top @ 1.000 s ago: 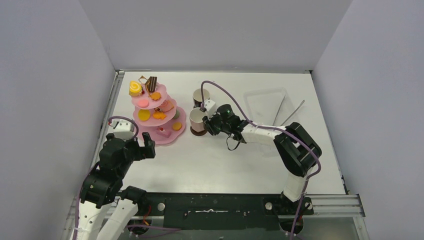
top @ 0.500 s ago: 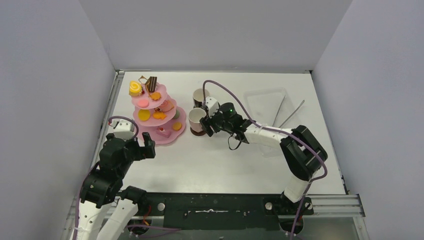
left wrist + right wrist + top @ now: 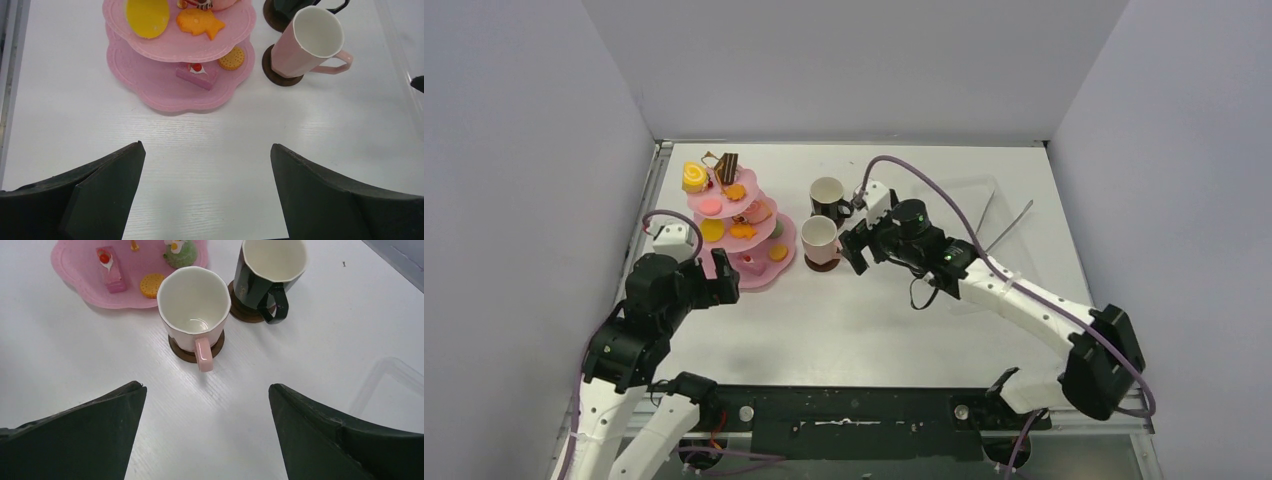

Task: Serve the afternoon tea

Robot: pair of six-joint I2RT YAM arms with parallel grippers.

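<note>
- Lower centre of the top view: the table [image 3: 854, 320] lies open, with wide room to pass.
- Upper left: the pink stand [image 3: 762, 278] blocks the way; the pink mug [image 3: 819, 238] stands just beside it, leaving a narrow gap.
- The black mug [image 3: 827, 192] sits close behind the pink mug.
- Upper right: the clear tray [image 3: 969, 200] takes up the corner.

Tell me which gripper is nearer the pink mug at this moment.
Right. The right gripper, open, sits just right of the pink mug, facing its handle without touching it. The left gripper is farther off, by the near-left edge of the pink stand.
</note>
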